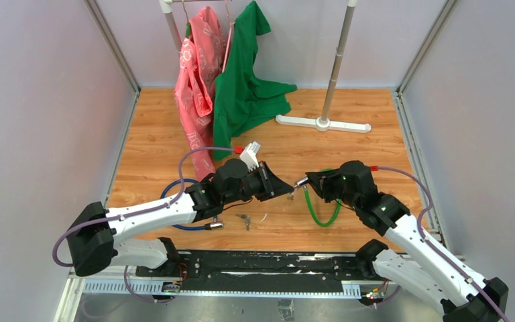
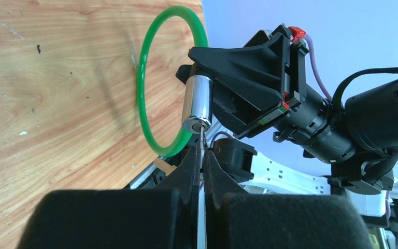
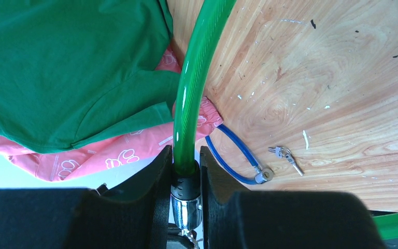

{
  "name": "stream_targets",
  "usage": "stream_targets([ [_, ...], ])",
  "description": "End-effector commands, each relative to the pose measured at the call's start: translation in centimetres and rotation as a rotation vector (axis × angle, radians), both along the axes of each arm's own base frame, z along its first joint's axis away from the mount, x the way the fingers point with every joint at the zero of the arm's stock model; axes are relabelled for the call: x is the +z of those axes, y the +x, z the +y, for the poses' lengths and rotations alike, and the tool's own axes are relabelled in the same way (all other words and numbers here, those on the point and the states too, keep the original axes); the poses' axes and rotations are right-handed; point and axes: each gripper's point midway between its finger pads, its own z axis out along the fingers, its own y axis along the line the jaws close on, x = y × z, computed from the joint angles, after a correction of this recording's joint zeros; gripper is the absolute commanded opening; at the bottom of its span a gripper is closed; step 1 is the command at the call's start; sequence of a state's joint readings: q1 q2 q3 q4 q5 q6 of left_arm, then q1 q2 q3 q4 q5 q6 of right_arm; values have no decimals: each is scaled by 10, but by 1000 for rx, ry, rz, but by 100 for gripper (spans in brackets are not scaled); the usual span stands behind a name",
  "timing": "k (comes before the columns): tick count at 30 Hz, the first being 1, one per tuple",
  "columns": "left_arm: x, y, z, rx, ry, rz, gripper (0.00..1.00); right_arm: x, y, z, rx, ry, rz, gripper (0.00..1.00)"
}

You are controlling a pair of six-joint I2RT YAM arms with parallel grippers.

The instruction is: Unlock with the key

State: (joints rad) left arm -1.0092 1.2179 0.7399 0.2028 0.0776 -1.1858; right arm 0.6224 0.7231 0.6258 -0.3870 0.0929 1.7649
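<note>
The step in hand is the insertion of the key. The left gripper (image 2: pixel 201 155) is closed tight on a small thin metal key (image 2: pixel 202 139), whose blade stands out past the fingertips and points straight at the keyhole face of the short chrome lock cylinder (image 2: pixel 196 101). In the left wrist view the key tip meets that face at the keyway, but the pictures do not show how far in it sits, if at all. The right gripper (image 3: pixel 186 155) is clamped on the black collar where the glossy green plastic-coated cable (image 3: pixel 193 78) joins the cylinder. It holds the lock in the air above the wooden tabletop (image 1: pixel 362 144), between the two arms, with the green loop hanging down behind it. A blue cable lock (image 3: pixel 236 153) and a spare bunch of keys (image 3: pixel 285 154) lie on the wood nearby, untouched. I judge the lock not yet opened, since the cable end is seated in the cylinder. The next move calls for a straight push of the key along the cylinder's axis, with the blade kept lined up with the slot. Then comes a turn of the left wrist while the right arm holds the lock body steady against the twist
</note>
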Motion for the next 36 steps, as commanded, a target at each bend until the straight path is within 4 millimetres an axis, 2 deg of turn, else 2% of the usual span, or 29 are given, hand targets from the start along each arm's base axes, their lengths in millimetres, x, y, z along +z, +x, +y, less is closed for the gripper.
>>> stream_targets([
  [1, -6, 10, 1, 37, 26, -25, 0, 30, 2, 11, 27, 74, -61, 0],
  [8, -10, 14, -4, 46, 42, -28, 0, 29, 1, 12, 32, 69, -57, 0],
  [17, 1, 18, -9, 74, 51, -107, 0, 29, 0, 15, 47, 72, -53, 0],
  [26, -1, 22, -12, 82, 58, -116, 0, 31, -4, 18, 67, 80, -58, 0],
  [33, -4, 14, -22, 57, 25, 19, 0, 33, -4, 17, 64, 59, -104, 0],
  [36, -13, 19, -17, 105, 31, 48, 0, 33, -5, 20, 73, 72, -110, 0],
])
